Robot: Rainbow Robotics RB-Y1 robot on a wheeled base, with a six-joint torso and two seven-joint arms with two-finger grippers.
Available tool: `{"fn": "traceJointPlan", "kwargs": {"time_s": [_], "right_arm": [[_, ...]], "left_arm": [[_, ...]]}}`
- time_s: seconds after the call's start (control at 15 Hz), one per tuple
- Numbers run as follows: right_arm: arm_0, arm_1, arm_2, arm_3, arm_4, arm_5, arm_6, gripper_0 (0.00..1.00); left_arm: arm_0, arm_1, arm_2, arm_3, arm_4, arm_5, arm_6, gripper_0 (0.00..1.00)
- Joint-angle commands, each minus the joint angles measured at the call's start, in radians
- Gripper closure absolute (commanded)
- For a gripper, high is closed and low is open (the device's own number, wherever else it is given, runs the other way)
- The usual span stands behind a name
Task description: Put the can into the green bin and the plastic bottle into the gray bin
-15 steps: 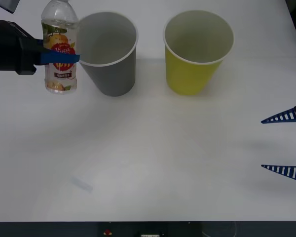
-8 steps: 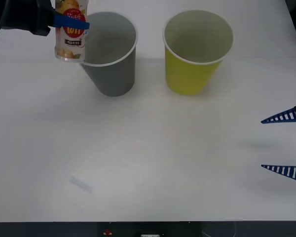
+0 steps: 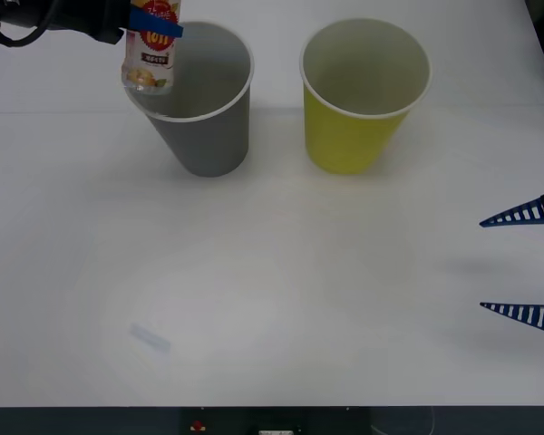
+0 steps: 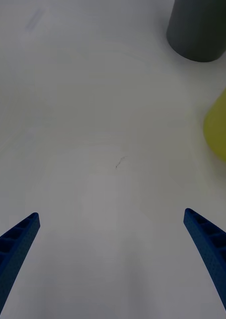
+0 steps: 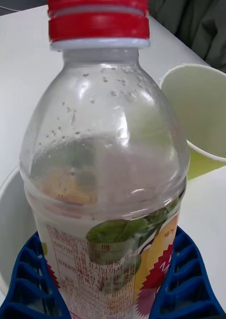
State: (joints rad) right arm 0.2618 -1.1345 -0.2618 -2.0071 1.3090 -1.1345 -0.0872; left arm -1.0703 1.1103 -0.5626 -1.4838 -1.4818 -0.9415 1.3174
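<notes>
Since 1 s ago, left end effector (image 3: pixel 154 20) has carried the plastic bottle (image 3: pixel 150 50) up & over the gray bin (image 3: pixel 202 100) rim, clamped. Step: bottle drop; next, center, release. Right end effector (image 3: pixel 524 263) open, idle.

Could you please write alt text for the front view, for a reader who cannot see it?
The left gripper holds the plastic bottle upright over the left rim of the gray bin at the back of the white table. The green bin stands to its right, and the right gripper waits open at the right edge.
</notes>
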Motion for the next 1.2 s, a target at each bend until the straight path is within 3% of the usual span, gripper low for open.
{"fn": "traceJointPlan", "kwargs": {"time_s": [0.07, 0.4, 0.47, 0.6, 0.93, 1.2], "right_arm": [[0.000, 0.000, 0.000, 0.000, 0.000, 0.000, 0.000, 0.00], [0.000, 0.000, 0.000, 0.000, 0.000, 0.000, 0.000, 0.00], [0.000, 0.000, 0.000, 0.000, 0.000, 0.000, 0.000, 0.00], [0.000, 0.000, 0.000, 0.000, 0.000, 0.000, 0.000, 0.00], [0.000, 0.000, 0.000, 0.000, 0.000, 0.000, 0.000, 0.00], [0.000, 0.000, 0.000, 0.000, 0.000, 0.000, 0.000, 0.00]], "left_arm": [[-0.042, -0.024, -0.049, 0.048, -0.006, 0.030, -0.004, 1.00], [-0.043, -0.044, -0.051, 0.071, 0.003, 0.035, -0.017, 1.00], [-0.043, -0.044, -0.049, 0.073, 0.001, 0.035, -0.023, 0.92], [-0.045, -0.047, -0.049, 0.071, 0.003, 0.035, -0.026, 0.00], [-0.043, -0.046, -0.049, 0.070, 0.043, 0.035, -0.061, 0.00], [0.044, 0.006, -0.013, 0.036, 0.176, 0.035, -0.208, 0.00]]}}
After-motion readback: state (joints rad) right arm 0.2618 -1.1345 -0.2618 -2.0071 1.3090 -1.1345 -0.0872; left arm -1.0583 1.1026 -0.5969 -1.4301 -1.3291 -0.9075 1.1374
